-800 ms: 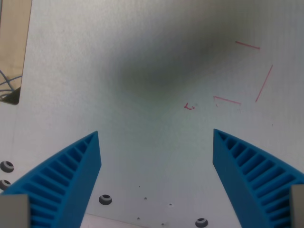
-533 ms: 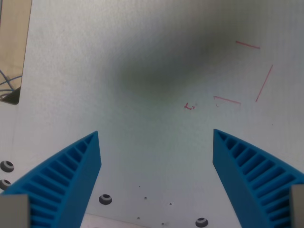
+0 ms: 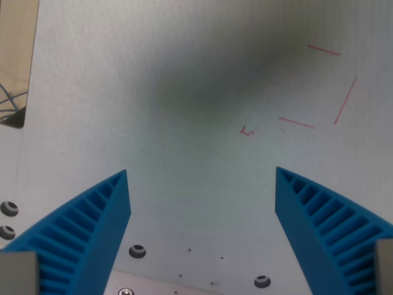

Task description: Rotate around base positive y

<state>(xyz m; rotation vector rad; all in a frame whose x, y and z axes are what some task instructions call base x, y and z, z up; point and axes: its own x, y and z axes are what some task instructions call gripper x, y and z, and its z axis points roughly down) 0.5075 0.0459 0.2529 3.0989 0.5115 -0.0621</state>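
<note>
Blue ribbed fingers (image 3: 92, 236) are sitting wide apart, gripping nothing, hanging over the grey table (image 3: 196, 184) with red pen marks (image 3: 319, 86).

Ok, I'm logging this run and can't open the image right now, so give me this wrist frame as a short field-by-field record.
view: wrist camera looking down on a pale metal table
gripper: open, two blue ribbed fingers wide apart, nothing between them
held object: none
table markings: red pen lines toward the wrist view's upper right, plus a small red mark near centre
hardware: dark screw holes along the lower part of the table
edge: table edge at upper left, with cables beyond it
shadow: soft dark patch above centre
</note>
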